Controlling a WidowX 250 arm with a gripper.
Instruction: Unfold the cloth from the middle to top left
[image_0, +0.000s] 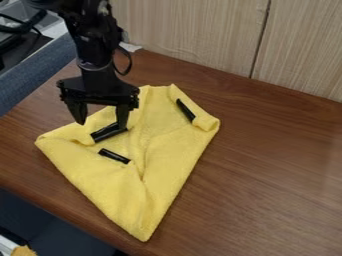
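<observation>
Wide open for passing to the right of the end effector (101, 125) as viewed, over the bare bench (274, 155), and in a narrower strip to its left, bounded by the blue fabric edge (40, 75). Closed off behind by the upright wall panel (194, 37); hindered below and in front by folds of yellow cloth (100, 185), with one black bar (107, 132) close under the fingertips, another (114, 156) nearer the viewer, and a third (186, 111) to the right.

Soft, even lighting over the work surface.
A pale sheen brightens the right side of the brown wood-grain table (294, 165); faint shading marks the folds of the yellow fabric cloth (163, 155); deep shadow lies below the table's lower-left edge.
</observation>
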